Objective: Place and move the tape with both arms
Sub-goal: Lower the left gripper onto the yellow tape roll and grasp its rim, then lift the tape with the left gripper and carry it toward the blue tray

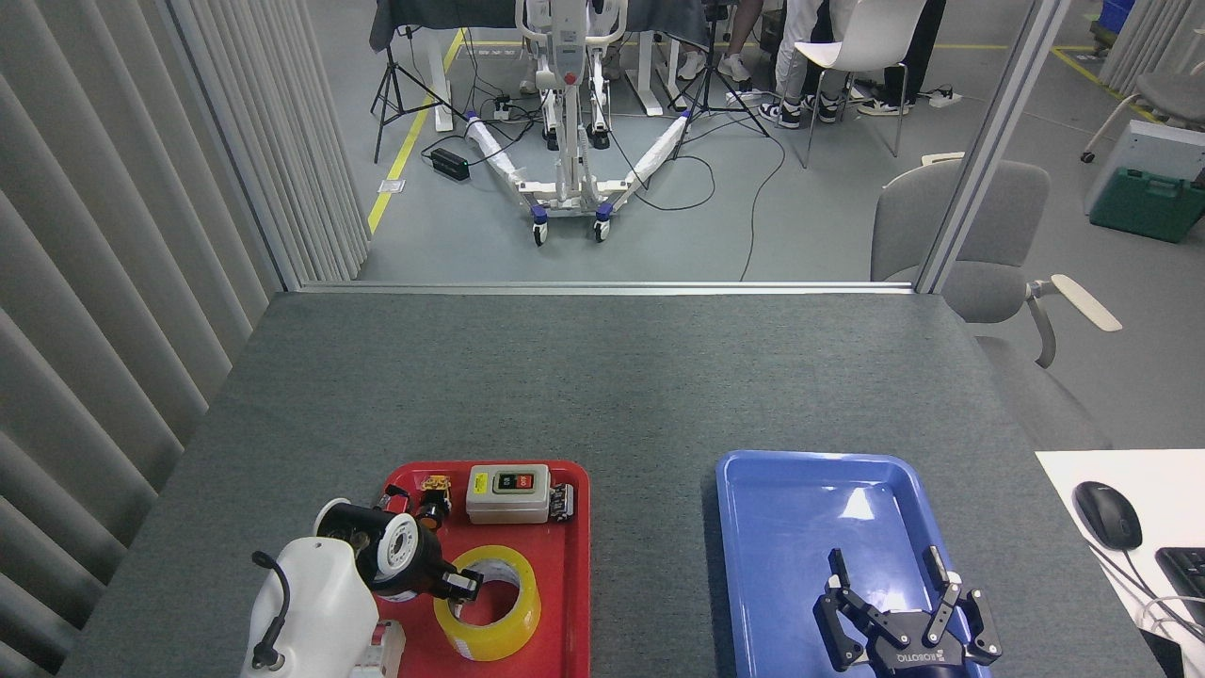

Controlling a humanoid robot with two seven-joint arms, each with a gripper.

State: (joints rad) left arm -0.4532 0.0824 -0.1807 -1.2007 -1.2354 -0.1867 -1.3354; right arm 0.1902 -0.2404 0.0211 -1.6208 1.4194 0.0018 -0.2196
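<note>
1. Step in hand, by judgement: the first pick-up. Wide roll of glossy translucent yellow packing tape with a whitish inner core (488, 603) lying flat in the near half of the shallow red plastic tray (572, 565), hole facing up, not yet lifted.

2. Left black gripper on the white-segmented arm (459, 586) down at the roll's near-left rim, one fingertip looking to dip inside the core and the rest hidden behind the wrist. Spread of the fingers: cannot tell from this end-on, dark view; no firm clamp on the wall visible.

3. Right black multi-fingered gripper with white lettering (890, 579) hanging above the near end of the empty blue plastic tray (753, 527), fingers splayed wide, holding nothing, well apart from the roll.

4. Also in the red tray, beyond the roll: a grey rectangular switch box with a black-and-red button panel (508, 492) and a small yellow-and-black push-button part (434, 496), both apart from the roll; a white clip-like part partly hidden under the left arm.

5. Next move, as a guess: pinch across the roll's wall, one finger inside the core and one outside, then a straight lift clear of the red rim before any sideways travel.

6. Likely afterwards: carriage toward the grey felt-like tabletop (602, 377) between the trays, or a handover to the waiting right gripper.
</note>
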